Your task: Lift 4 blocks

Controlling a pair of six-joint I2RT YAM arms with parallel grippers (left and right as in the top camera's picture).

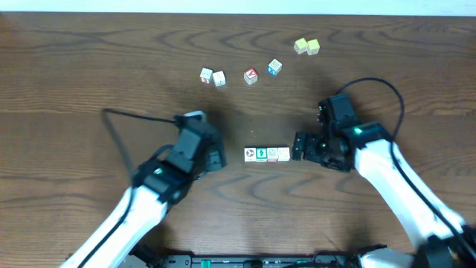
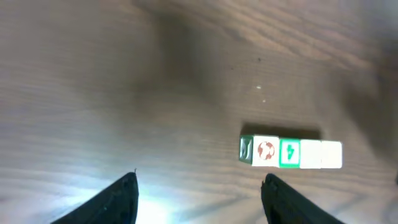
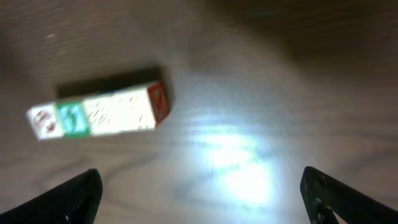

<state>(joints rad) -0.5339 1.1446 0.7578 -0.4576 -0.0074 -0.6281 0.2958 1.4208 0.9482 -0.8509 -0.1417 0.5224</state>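
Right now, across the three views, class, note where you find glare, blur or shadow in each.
Overhead: even light, fairly sharp, no glare. Left wrist: a bright glare patch on the table near the bottom edge; the row of blocks is slightly soft, with a dark shadow along its far side. Right wrist: the blurriest view, the print on the blocks smeared, a white glare spot on the wood to their right.

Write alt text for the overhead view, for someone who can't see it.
A row of four blocks lies mid-table between the left gripper and the right gripper, held by neither. Six loose cubes are scattered along the far side of the wooden table.
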